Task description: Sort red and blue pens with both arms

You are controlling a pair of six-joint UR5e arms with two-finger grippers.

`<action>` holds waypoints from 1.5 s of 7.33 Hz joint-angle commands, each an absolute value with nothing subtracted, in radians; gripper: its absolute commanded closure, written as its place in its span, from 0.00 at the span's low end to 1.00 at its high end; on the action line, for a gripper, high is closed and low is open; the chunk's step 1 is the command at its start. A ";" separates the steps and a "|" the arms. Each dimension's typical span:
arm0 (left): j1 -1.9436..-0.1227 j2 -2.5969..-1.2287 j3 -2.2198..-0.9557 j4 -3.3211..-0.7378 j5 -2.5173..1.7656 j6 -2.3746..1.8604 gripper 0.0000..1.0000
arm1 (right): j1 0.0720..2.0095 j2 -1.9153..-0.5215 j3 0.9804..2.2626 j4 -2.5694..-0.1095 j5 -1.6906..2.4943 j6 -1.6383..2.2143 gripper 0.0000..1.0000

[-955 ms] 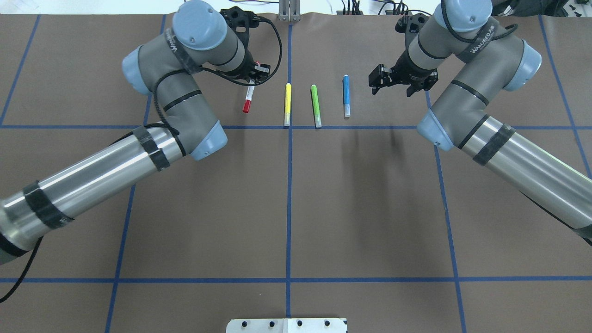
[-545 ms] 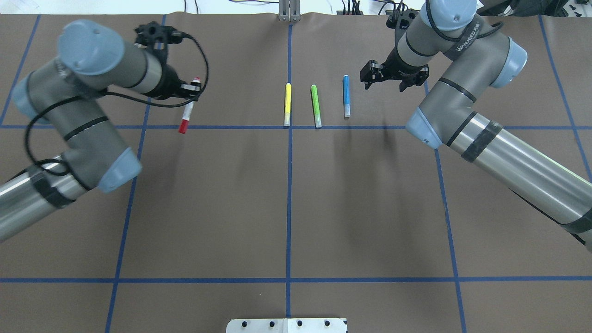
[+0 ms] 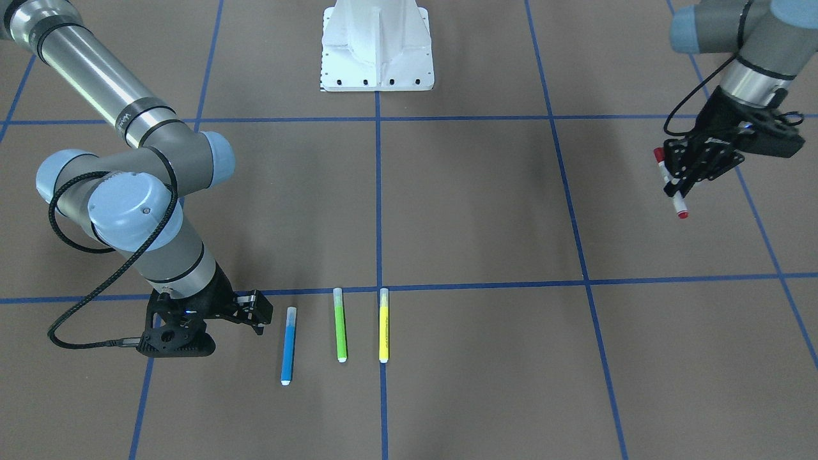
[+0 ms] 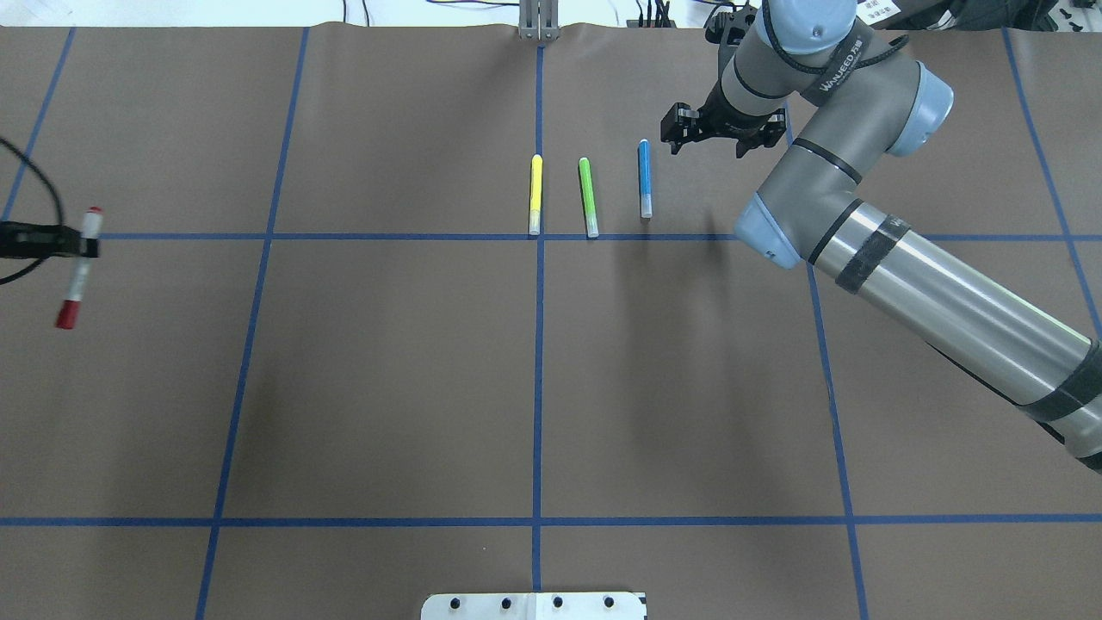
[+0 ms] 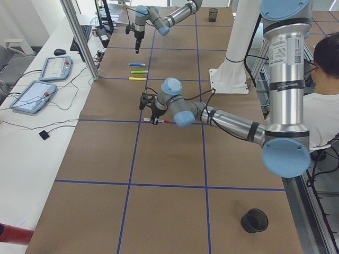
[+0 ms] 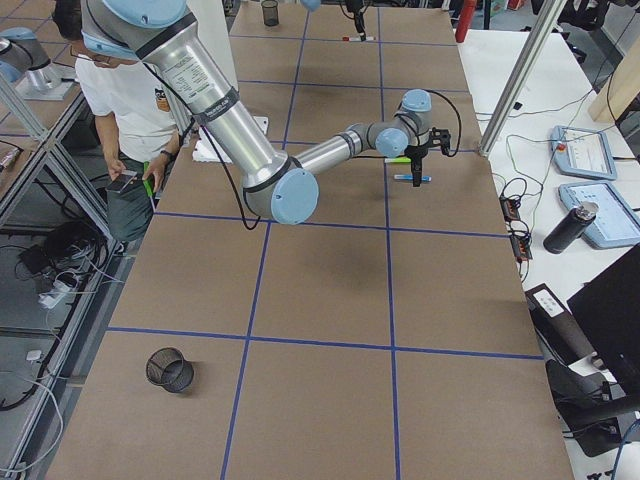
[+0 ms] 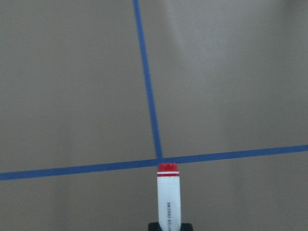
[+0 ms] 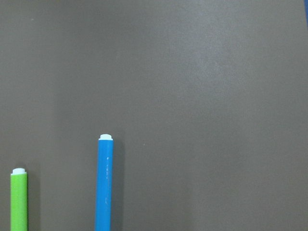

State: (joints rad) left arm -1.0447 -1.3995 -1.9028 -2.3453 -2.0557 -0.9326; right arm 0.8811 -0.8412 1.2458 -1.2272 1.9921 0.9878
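Observation:
My left gripper (image 4: pixel 82 245) is shut on the red pen (image 4: pixel 76 274), a white barrel with red cap and red end, held above the mat at the far left. The front view shows this gripper (image 3: pixel 677 182) with the pen (image 3: pixel 679 206) tilted down, and the left wrist view shows the pen's (image 7: pixel 168 197) red end poking forward. The blue pen (image 4: pixel 644 178) lies flat on the mat, rightmost in a row of markers. My right gripper (image 4: pixel 676 133) hovers open and empty just right of its far end. The right wrist view has the blue pen (image 8: pixel 104 183) at lower left.
A green marker (image 4: pixel 588 196) and a yellow marker (image 4: pixel 535 195) lie parallel to the left of the blue pen. Black mesh cups stand at each table end (image 5: pixel 254 220) (image 6: pixel 170 369). The white robot base (image 3: pixel 377 45) is mid-table edge. A person (image 5: pixel 323 100) sits beside the table.
My left arm has swung far left with the red pen, almost out of the overhead view. My right gripper has shifted left, closer to the blue pen's far end.

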 commanded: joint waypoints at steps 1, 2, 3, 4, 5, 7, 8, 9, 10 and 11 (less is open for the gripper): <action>-1.225 -1.176 -1.730 -2.778 -2.205 -0.934 1.00 | 0.881 -0.809 1.217 -1.227 1.973 1.006 0.01; -1.361 -1.149 -1.618 -2.927 -2.302 -0.930 1.00 | 0.879 -0.804 1.212 -1.227 1.954 1.011 0.01; -1.546 -1.140 -1.556 -3.003 -2.404 -0.925 1.00 | 0.874 -0.801 1.207 -1.227 1.944 1.012 0.01; -1.736 -1.102 -1.551 -3.014 -2.502 -0.875 1.00 | 0.873 -0.799 1.198 -1.223 1.939 1.011 0.01; -1.884 -1.022 -1.545 -3.013 -2.517 -0.691 1.00 | 0.870 -0.799 1.186 -1.198 1.934 1.012 0.01; -2.046 -0.924 -1.536 -3.020 -2.542 -0.545 1.00 | 0.865 -0.799 1.177 -1.189 1.925 1.012 0.01; -2.137 -0.858 -1.522 -3.020 -2.542 -0.425 1.00 | 0.861 -0.799 1.177 -1.189 1.925 1.017 0.01; -2.205 -0.841 -1.479 -3.022 -2.545 -0.319 1.00 | 0.862 -0.799 1.177 -1.189 1.925 1.022 0.01; -2.265 -0.844 -1.435 -3.020 -2.548 -0.236 1.00 | 0.861 -0.799 1.177 -1.189 1.925 1.022 0.01; -2.329 -0.847 -1.408 -3.020 -2.549 -0.151 1.00 | 0.859 -0.799 1.177 -1.189 1.924 1.026 0.01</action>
State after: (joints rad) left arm -2.2466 -0.8492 -1.4494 -3.0207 -2.5466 -0.2629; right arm 0.8607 -0.7992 1.1766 -1.1889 1.9249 1.0219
